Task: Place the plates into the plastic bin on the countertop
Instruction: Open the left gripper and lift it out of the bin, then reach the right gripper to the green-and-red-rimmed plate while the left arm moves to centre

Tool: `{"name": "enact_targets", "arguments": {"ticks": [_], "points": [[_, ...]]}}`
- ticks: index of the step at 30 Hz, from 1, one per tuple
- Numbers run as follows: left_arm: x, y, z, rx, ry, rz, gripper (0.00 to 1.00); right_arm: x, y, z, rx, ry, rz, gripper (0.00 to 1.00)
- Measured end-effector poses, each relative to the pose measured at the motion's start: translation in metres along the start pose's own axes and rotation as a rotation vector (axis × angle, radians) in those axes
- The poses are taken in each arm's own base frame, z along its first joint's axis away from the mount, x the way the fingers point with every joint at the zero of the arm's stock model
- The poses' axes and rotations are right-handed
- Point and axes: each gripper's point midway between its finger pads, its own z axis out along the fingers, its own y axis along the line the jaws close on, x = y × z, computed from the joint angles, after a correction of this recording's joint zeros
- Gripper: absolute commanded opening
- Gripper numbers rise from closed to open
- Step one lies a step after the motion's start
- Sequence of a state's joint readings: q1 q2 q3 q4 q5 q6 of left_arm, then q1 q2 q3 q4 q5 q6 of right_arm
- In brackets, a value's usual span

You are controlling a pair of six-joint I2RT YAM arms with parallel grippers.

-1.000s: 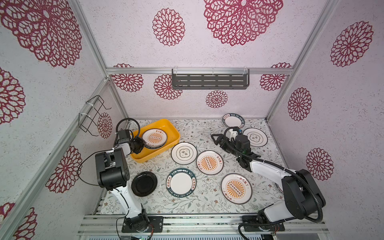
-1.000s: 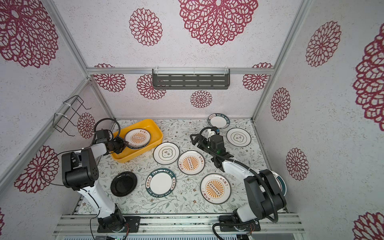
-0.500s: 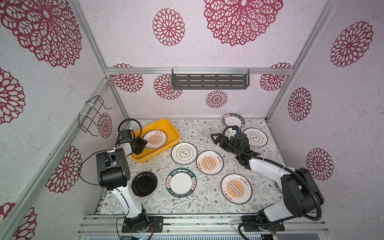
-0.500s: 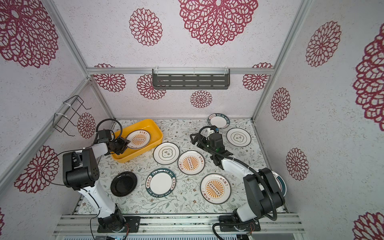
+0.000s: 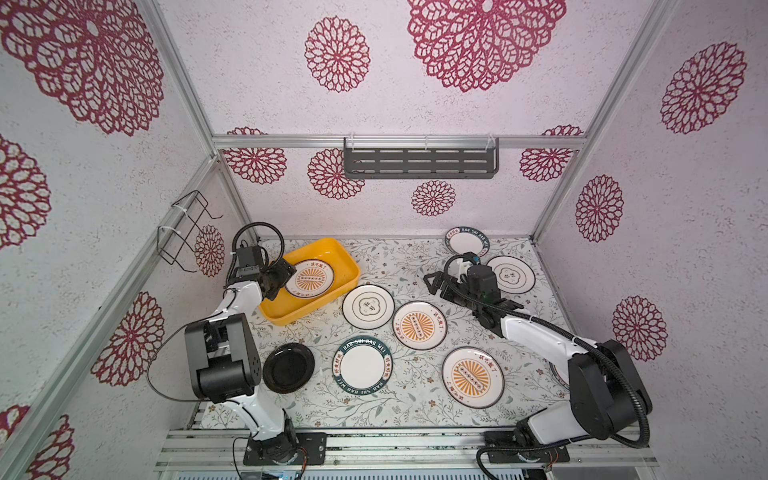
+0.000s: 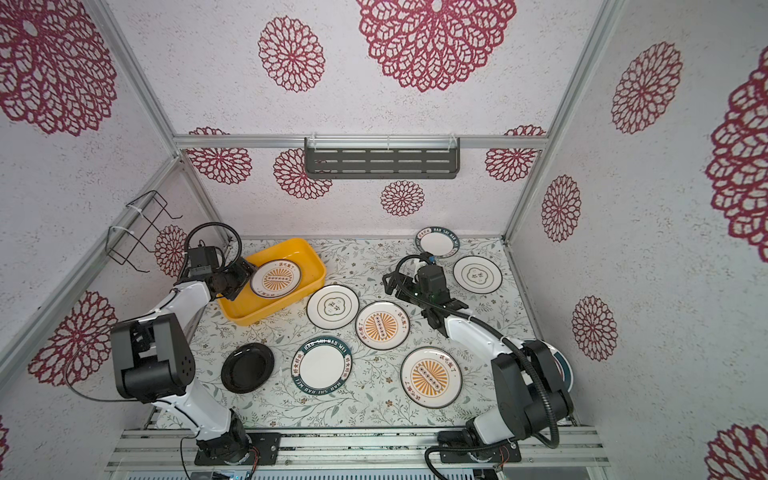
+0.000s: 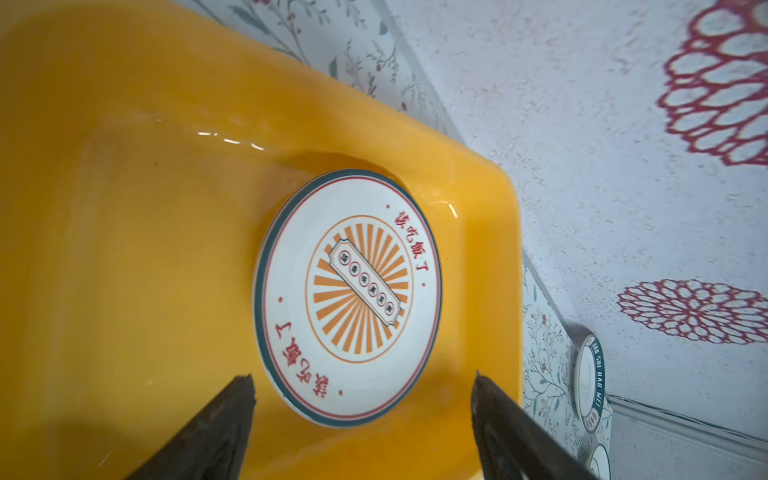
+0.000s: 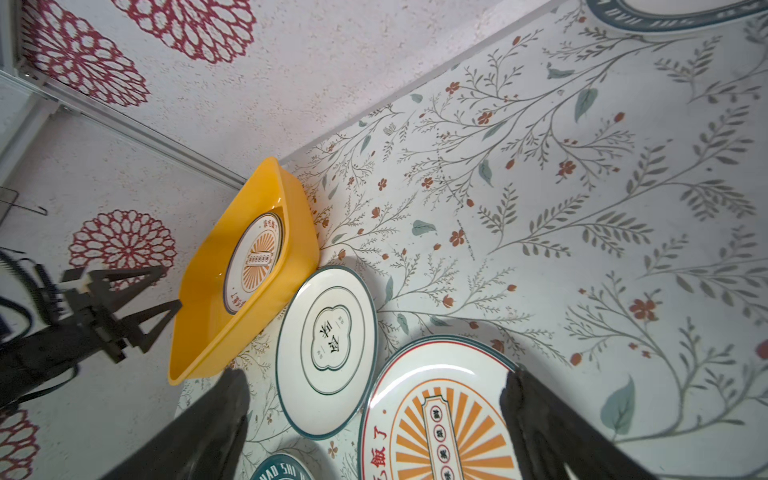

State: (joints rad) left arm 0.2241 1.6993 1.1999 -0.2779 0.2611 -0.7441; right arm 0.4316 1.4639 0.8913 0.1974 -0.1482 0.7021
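A sunburst plate (image 5: 309, 279) (image 6: 275, 279) lies in the yellow plastic bin (image 5: 291, 318) (image 6: 249, 318) at the back left of the countertop (image 5: 399, 266). My left gripper (image 5: 279, 277) (image 7: 362, 376) hangs open over the bin's left end, just clear of that plate's (image 7: 347, 297) rim. My right gripper (image 5: 434, 284) (image 8: 374, 374) is open and empty above the middle sunburst plate (image 5: 419, 325) (image 8: 444, 415). A flower-outline plate (image 5: 368, 306) (image 8: 328, 340) lies beside the bin (image 8: 199, 332). Several other plates lie loose, among them a teal-rimmed one (image 5: 362, 365) and a black one (image 5: 288, 368).
More plates sit at the back right: a teal-rimmed plate (image 5: 467, 242) and a flower-outline plate (image 5: 510, 273). A front sunburst plate (image 5: 473, 377) lies near the right arm. A grey slotted shelf (image 5: 419, 163) hangs on the back wall and a wire rack (image 5: 187, 232) on the left wall.
My left gripper has opened and let go of the sunburst plate, which now lies in the bin, and has drawn back slightly. The right gripper has hardly moved.
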Motion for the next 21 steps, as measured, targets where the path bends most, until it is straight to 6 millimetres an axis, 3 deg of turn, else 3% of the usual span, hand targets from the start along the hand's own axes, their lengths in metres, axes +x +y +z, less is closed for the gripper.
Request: {"name": "enact_targets", "arguments": {"ticks": [5,12,16,21], "points": [[0.004,-0.049,-0.035,0.069,-0.050,0.135,0.98,-0.001,-0.013,-0.010,0.060,-0.018,0.003,0.99],[0.034,-0.122,-0.081,0.227,-0.085,0.335,0.97,-0.001,-0.044,-0.039,0.183,-0.062,0.045,0.99],[0.057,-0.164,-0.104,0.354,-0.092,0.433,0.97,0.000,-0.068,-0.065,0.289,-0.111,0.110,0.99],[0.095,-0.200,-0.113,0.502,-0.048,0.519,0.97,-0.001,-0.106,-0.111,0.446,-0.238,0.221,0.99]]}}
